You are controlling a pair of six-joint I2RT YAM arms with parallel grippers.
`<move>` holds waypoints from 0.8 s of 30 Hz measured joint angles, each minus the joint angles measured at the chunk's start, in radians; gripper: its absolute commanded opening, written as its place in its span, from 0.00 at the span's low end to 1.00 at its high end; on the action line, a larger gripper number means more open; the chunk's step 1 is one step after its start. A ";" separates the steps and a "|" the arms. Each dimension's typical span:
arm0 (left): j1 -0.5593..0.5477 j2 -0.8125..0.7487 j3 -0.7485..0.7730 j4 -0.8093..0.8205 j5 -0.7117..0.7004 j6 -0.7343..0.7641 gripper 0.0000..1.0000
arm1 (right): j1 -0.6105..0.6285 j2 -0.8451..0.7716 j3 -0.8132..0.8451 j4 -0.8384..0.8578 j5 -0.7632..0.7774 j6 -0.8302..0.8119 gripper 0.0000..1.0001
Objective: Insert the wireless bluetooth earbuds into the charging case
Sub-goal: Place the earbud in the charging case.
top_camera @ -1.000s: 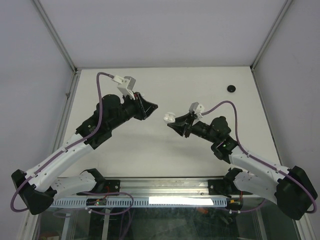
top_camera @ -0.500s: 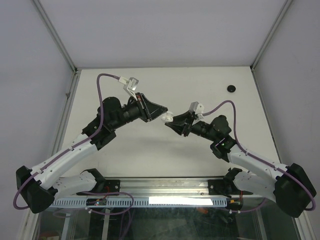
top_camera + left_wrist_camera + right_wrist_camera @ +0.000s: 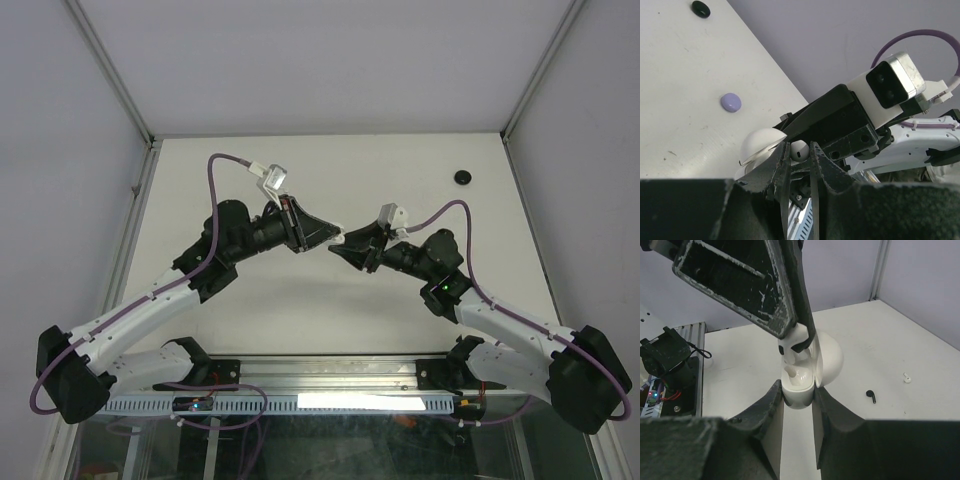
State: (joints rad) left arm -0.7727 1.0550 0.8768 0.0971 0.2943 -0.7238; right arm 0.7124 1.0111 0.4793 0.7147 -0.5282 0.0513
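My right gripper (image 3: 798, 391) is shut on the white charging case (image 3: 799, 396) and holds it upright above the table, its lid (image 3: 829, 360) open. One white earbud (image 3: 790, 373) sits in the case. My left gripper (image 3: 799, 146) is shut on another white earbud (image 3: 799, 149) and holds it right at the case's open mouth; in the right wrist view its fingers (image 3: 790, 300) come down from above. In the top view the left gripper (image 3: 331, 237) and right gripper (image 3: 351, 243) meet tip to tip at mid-table.
A loose black earbud (image 3: 871, 396) and a loose white earbud (image 3: 907, 378) lie on the table beyond the case. A purple puck (image 3: 731, 102) and a black puck (image 3: 463, 177) lie on the white table, the black one at the far right.
My left arm has swung right and carried its earbud from apart to right over the case. My right gripper has held the case nearly still.
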 measured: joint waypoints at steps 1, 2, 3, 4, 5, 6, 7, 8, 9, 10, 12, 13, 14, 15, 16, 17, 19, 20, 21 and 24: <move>0.000 0.000 -0.005 0.000 0.000 0.000 0.12 | 0.000 0.000 0.000 0.000 0.000 0.000 0.00; -0.001 0.000 -0.008 0.000 0.001 -0.001 0.12 | 0.000 0.000 0.000 0.000 0.000 0.000 0.00; -0.001 0.000 -0.010 -0.001 0.001 -0.002 0.12 | 0.000 0.000 0.000 0.000 0.000 0.000 0.00; -0.001 0.000 -0.010 0.000 0.001 -0.003 0.12 | 0.000 0.000 0.000 0.000 0.000 0.000 0.00; -0.001 0.000 -0.010 0.001 0.001 -0.004 0.12 | 0.000 0.000 0.000 0.000 0.000 0.000 0.00; -0.001 0.000 -0.010 0.001 0.001 -0.007 0.12 | 0.000 0.000 0.000 0.000 0.000 0.000 0.00; -0.001 0.000 -0.010 0.001 0.001 -0.010 0.12 | 0.000 0.000 0.000 0.000 0.001 0.000 0.00; -0.001 0.000 -0.012 0.002 0.001 -0.014 0.12 | 0.000 0.000 0.000 0.000 0.001 0.000 0.00; -0.001 0.000 -0.014 0.002 0.001 -0.017 0.12 | 0.000 0.000 0.000 0.000 0.001 0.000 0.00; -0.001 0.000 -0.018 0.002 0.000 -0.019 0.12 | 0.000 0.000 0.000 0.000 0.001 0.000 0.00; -0.003 0.000 -0.024 0.002 0.000 -0.024 0.12 | 0.000 0.000 0.001 -0.001 0.001 0.000 0.00; -0.006 0.000 -0.025 0.003 -0.002 -0.024 0.12 | 0.000 0.000 0.001 -0.002 0.000 0.000 0.00; -0.007 0.000 -0.025 0.004 -0.002 -0.024 0.12 | 0.001 0.000 0.001 -0.001 0.000 0.000 0.00; -0.007 0.000 -0.026 0.005 -0.002 -0.024 0.12 | 0.002 0.000 0.001 0.000 0.000 0.000 0.00; -0.007 0.000 -0.026 0.006 -0.002 -0.025 0.12 | 0.002 0.000 0.002 0.000 0.000 0.000 0.00; -0.007 0.000 -0.027 0.007 -0.002 -0.025 0.12 | 0.002 0.000 0.002 0.000 0.000 0.000 0.00; -0.007 0.000 -0.031 0.010 -0.004 -0.026 0.12 | 0.002 0.000 0.002 -0.002 0.000 0.000 0.00; -0.007 0.000 -0.032 0.010 -0.005 -0.027 0.12 | 0.002 0.000 0.002 -0.002 0.000 0.000 0.00; -0.007 0.000 -0.033 0.010 -0.005 -0.028 0.12 | 0.002 0.000 0.002 -0.003 0.000 0.000 0.00; -0.007 -0.005 -0.035 0.009 -0.012 -0.028 0.12 | 0.002 0.000 0.002 -0.003 0.002 0.000 0.00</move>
State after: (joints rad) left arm -0.7799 1.0500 0.8421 0.1059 0.2825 -0.7517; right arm 0.7147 1.0111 0.4808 0.7116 -0.5262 0.0509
